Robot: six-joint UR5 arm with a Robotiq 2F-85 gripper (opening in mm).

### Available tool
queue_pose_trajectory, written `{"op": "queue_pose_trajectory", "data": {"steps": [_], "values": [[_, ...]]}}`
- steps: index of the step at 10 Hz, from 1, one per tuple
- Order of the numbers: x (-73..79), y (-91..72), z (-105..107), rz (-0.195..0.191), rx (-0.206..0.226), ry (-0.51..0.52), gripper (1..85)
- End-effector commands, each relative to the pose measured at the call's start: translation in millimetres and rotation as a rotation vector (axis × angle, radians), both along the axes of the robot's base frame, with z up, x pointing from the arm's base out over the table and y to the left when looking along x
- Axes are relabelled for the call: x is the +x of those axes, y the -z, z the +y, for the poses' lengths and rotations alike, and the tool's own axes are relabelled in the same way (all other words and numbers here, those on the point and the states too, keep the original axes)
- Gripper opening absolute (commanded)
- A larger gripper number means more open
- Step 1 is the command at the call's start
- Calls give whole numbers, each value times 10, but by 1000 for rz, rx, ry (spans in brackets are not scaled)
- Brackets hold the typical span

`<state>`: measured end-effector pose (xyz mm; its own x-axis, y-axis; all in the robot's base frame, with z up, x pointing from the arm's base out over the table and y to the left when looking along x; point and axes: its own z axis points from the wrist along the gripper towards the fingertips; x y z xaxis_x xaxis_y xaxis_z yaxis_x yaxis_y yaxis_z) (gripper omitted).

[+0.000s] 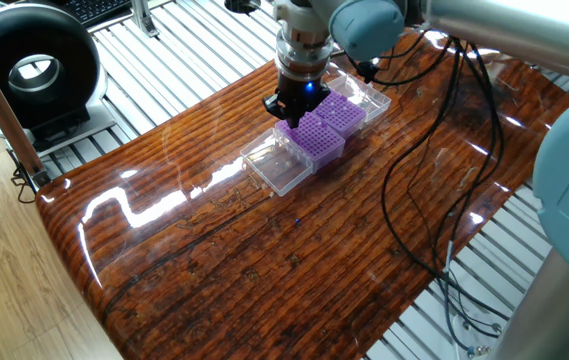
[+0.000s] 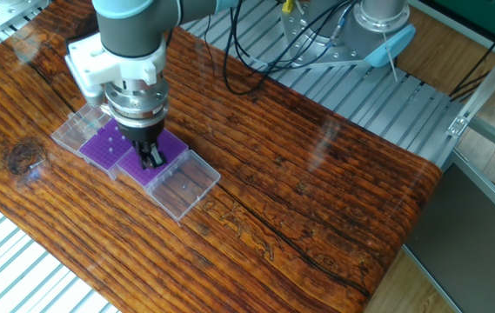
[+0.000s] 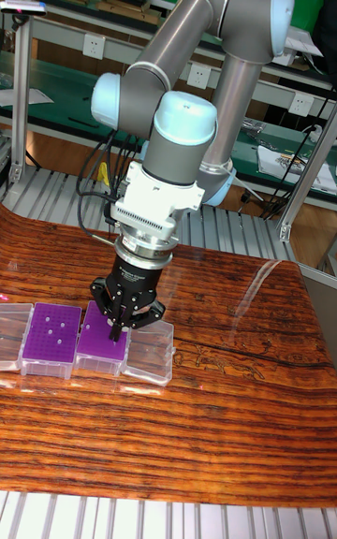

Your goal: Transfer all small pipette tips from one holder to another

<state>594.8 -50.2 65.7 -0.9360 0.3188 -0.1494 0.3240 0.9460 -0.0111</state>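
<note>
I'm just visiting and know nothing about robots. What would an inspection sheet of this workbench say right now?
Surface: glossy wooden table, strong glare, set on a slatted metal bench.
Job's things: two purple racks side by side, a clear open lid at each outer end; tips too small to make out.
Clutter: nothing seen on the table.
Gripper: gripper points down, just over the rack nearest the lid; whether it holds a tip cannot be told.
Cables: black cables trail over the table's far edge.
Surroundings: black ring-shaped device on the bench; green-topped benches behind in the tall view.
</note>
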Motion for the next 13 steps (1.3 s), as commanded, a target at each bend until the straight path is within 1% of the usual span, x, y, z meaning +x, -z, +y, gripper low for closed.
{"op": "queue_pose_trajectory", "data": {"steps": [1,2,5,7,8,9,10,13], "values": [[10,-89,-58,2,8,1,13],[4,-91,-66,4,5,1,13],[7,-113,-188,8,-37,-28,13],[33,-156,-272,11,-46,-50,13],[41,-187,-336,19,-53,-63,13],[59,-210,-414,19,-69,-81,13],[79,-228,-504,20,-95,-103,13],[143,-277,-690,19,-102,-156,13]]}}
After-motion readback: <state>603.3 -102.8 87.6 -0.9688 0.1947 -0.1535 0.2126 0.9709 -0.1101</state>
